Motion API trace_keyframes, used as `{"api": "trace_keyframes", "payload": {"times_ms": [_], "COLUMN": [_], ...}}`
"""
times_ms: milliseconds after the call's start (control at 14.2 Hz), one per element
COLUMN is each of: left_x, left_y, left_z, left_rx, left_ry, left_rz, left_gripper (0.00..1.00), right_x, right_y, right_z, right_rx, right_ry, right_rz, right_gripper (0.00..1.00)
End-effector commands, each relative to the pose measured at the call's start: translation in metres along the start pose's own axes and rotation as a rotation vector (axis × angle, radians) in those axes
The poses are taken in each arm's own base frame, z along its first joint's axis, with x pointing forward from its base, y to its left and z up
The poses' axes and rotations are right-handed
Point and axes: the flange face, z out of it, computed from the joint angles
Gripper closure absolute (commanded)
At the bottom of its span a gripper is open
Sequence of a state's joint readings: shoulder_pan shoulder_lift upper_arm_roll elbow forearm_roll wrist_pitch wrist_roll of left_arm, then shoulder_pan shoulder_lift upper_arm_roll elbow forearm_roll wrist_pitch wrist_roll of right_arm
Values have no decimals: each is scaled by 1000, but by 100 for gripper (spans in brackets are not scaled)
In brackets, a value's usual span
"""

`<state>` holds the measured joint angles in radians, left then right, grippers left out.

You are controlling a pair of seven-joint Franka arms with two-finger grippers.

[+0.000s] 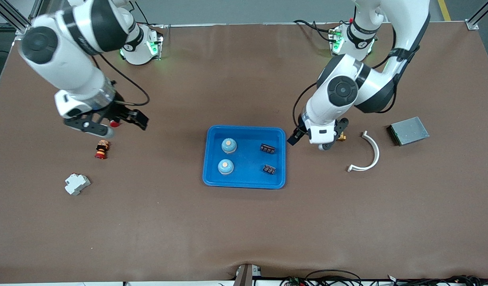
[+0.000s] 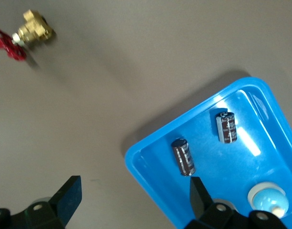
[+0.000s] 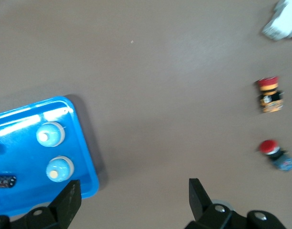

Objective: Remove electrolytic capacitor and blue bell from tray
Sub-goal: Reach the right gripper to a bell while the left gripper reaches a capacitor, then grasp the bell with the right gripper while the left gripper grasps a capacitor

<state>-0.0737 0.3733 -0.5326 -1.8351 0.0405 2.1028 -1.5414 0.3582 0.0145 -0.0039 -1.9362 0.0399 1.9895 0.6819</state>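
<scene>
A blue tray (image 1: 245,182) lies mid-table and holds two pale blue bells (image 1: 229,145) (image 1: 226,167) and two black capacitors (image 1: 267,149) (image 1: 269,169). My left gripper (image 1: 313,142) hangs open and empty over the table just beside the tray's edge toward the left arm's end. In the left wrist view the left gripper (image 2: 134,193) spans the tray rim (image 2: 150,176), with both capacitors (image 2: 183,156) (image 2: 226,127) and one bell (image 2: 267,199) in sight. My right gripper (image 1: 112,125) (image 3: 134,195) is open and empty over bare table toward the right arm's end. The right wrist view shows the bells (image 3: 50,133) (image 3: 59,168).
A brass valve with a red handle (image 1: 341,137) (image 2: 34,31), a white curved piece (image 1: 376,149) and a grey metal box (image 1: 408,130) lie toward the left arm's end. Two small painted figurines (image 1: 102,149) (image 3: 275,153) and a white breaker (image 1: 77,184) lie toward the right arm's end.
</scene>
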Motion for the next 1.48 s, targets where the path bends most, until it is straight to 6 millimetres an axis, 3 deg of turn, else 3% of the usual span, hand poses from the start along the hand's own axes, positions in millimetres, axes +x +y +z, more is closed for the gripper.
{"api": "trace_keyframes", "payload": {"times_ms": [0, 141, 353, 494, 705, 846, 987, 1199, 1410], "left_x": [-10, -9, -31, -34, -50, -52, -70, -76, -76], "left_y": [22, 23, 30, 29, 35, 38, 39, 42, 40], "left_z": [24, 53, 92, 114, 144, 144, 152, 161, 175], "left_rx": [16, 48, 33, 43, -8, -36, -57, -87, -76], "left_ry": [61, 89, 61, 102, 122, 116, 98, 87, 73], "left_rz": [-92, -129, -243, -278, -361, -392, -404, -423, -426], "left_gripper": [0, 0, 0, 0, 0, 0, 0, 6, 21], "right_x": [-35, -52, -79, -92, -92, -94, -90, -92, -92], "right_y": [-44, -78, -119, -138, -164, -180, -188, -203, -205], "right_z": [34, 77, 139, 165, 204, 221, 234, 259, 274], "right_rx": [31, 24, 15, 13, -17, -23, -26, -38, -45], "right_ry": [15, 8, 7, 9, -5, -4, -7, -9, -12], "right_rz": [82, 101, 122, 140, 197, 191, 199, 213, 214], "right_gripper": [0, 0, 0, 0, 0, 0, 0, 0, 0]}}
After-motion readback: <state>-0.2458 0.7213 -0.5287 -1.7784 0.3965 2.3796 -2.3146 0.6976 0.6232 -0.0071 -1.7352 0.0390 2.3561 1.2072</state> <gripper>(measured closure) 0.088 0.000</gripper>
